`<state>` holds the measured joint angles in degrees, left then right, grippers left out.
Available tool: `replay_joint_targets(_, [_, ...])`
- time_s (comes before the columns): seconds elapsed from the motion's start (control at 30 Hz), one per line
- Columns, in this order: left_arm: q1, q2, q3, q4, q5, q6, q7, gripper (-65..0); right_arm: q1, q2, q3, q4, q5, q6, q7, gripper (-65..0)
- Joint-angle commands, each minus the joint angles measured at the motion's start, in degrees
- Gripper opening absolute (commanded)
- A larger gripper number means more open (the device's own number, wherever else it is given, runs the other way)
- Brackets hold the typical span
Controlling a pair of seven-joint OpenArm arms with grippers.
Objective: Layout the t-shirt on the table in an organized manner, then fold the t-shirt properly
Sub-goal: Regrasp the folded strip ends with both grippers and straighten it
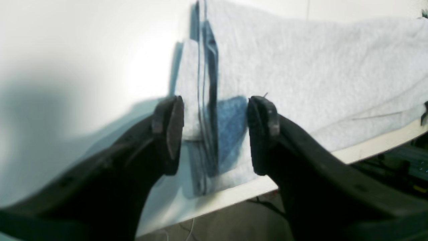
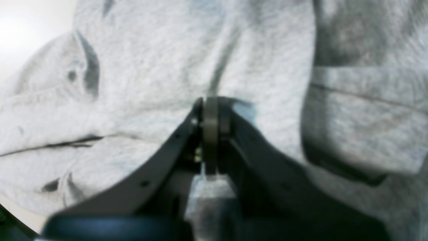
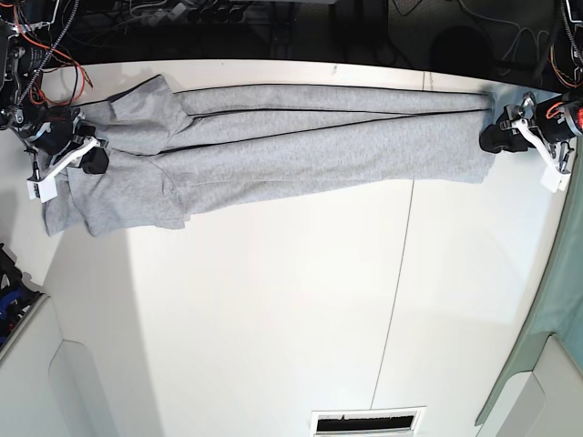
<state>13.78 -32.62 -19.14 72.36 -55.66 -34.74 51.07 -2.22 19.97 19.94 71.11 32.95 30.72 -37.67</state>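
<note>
The light grey t-shirt (image 3: 301,146) lies stretched in a long, lengthwise-folded band across the far part of the white table (image 3: 273,319). My left gripper (image 3: 496,137) is at the band's right end. In the left wrist view the left gripper (image 1: 215,103) is open, its fingers (image 1: 169,127) straddling the t-shirt's (image 1: 301,67) layered edge near the table (image 1: 83,50) rim. My right gripper (image 3: 91,162) rests on the sleeve end at the left. Seen from the right wrist, the right gripper (image 2: 210,110) is shut, with folds of the t-shirt (image 2: 150,83) bunched around and between its fingers.
A thin dark seam (image 3: 401,273) runs front to back across the table. A slotted vent (image 3: 369,421) sits at the near edge. Cables and dark equipment (image 3: 209,18) crowd the space behind the far rim, and a green sheet (image 3: 547,337) hangs at the right.
</note>
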Motion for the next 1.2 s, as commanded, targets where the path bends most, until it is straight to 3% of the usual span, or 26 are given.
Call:
replay_joint_targets(0.0, [-0.42,-1.16,-0.48,0.63,0.37,-0.11,-1.16,-31.6,0.59,0.96,0.28,0.70,0.48,0.59,0.98,-65.0])
replay_joint_targets(0.13, [-0.39,-0.74,-0.48,0.63,4.28,1.11,-2.69,-31.6,0.59,0.94,0.28,0.70,0.52,0.59,0.98,-65.0])
replay_joint_targets(0.63, [-0.28,0.55,5.90,0.63,0.20,0.44,-1.11,-32.1,0.61,0.94,0.28,0.70,0.70,0.59,0.98,-65.0])
replay_joint_targets(0.7, [-0.28,0.57,7.74,0.63,0.20,0.44,-1.11,-37.3,0.61,0.94,0.28,0.70,0.70,0.59,0.98,-65.0])
replay_joint_targets(0.8, [-0.28,0.55,10.01,0.66,0.15,-0.28,-1.66,-62.8,0.61,0.94,0.28,0.70,1.09,0.59,0.98,-65.0])
replay_joint_targets(0.83, [-0.28,0.55,10.25,0.66,0.11,-1.84,-2.14,-65.0,0.61,0.94,0.28,0.70,1.27,0.59,0.98,-65.0])
replay_joint_targets(0.9, [-0.31,0.31,10.10,0.79,-0.74,-5.26,-3.58,-65.0,0.61,0.96,0.28,0.70,2.19,0.59,1.01,-65.0])
replay_joint_targets(1.03, [-0.76,-0.96,7.76,2.36,-3.28,-4.87,-4.55,-65.0,0.83,1.01,0.35,0.79,4.28,0.61,1.03,-65.0])
replay_joint_targets(1.17, [-0.76,-3.48,6.73,4.31,-3.21,-1.90,-4.09,-65.0,1.31,0.98,0.35,1.20,7.30,0.59,1.18,-65.0])
